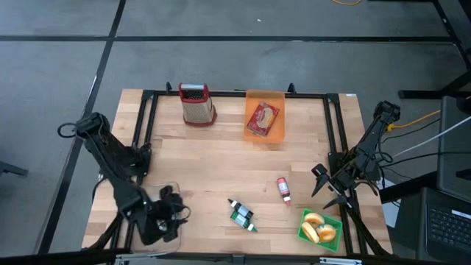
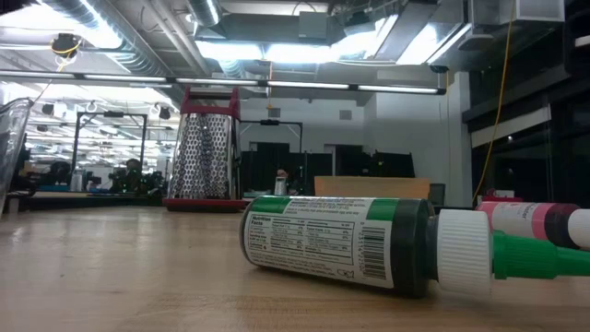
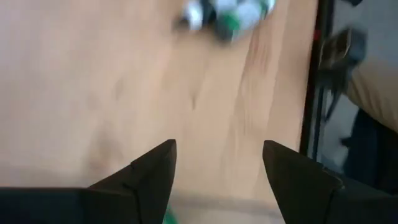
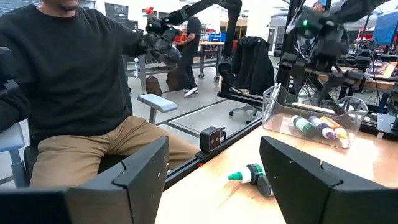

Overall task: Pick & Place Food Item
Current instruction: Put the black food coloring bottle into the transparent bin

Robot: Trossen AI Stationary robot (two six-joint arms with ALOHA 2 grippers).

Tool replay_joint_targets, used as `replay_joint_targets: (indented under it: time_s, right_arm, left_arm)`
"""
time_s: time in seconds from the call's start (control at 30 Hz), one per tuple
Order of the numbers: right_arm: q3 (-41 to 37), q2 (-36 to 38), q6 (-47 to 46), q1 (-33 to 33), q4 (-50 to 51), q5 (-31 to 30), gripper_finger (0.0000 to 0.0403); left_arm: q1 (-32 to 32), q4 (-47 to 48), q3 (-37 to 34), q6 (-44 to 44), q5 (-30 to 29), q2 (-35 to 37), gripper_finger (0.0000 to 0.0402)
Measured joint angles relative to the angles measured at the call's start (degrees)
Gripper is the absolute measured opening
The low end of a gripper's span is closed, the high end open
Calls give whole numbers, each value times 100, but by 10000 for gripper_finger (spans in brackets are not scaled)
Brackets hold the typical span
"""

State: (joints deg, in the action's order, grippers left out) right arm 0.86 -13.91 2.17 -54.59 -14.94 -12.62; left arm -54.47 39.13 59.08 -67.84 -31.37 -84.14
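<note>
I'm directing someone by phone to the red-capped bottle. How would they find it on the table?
Start at the green tray of bread rolls near the wooden table's corner by the right arm. Just beyond it, towards the table's middle, lies one small bottle alone. It is pink with a red cap, whereas the bottles nearby are a green one and a black one.

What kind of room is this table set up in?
Likely a robotics lab or workshop: exposed ducts and strip lights overhead, other workbenches behind the table, and a seated person beside it near another robot arm.
</note>
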Motion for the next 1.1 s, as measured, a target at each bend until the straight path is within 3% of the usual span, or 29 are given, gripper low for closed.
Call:
replay_joint_targets:
  time_s: [0.27, 0.53, 0.77, 1.1]
  right_arm:
    - [1, 2, -4, 0, -2, 0, 255]
    - [1, 2, -7, 1, 4, 1, 255]
    - [0, 1, -9, 0, 7, 1, 256]
    - [2, 0, -22, 0, 7, 0, 256]
  left_arm:
    - [1284, -53, 532, 2337, 213, 2, 220]
    - [2425, -955, 532, 4354, 1333, -456, 207]
    - [2865, -1853, 597, 5629, 2051, -1423, 203]
    - [2944, -1514, 1632, 6932, 1934, -2620, 203]
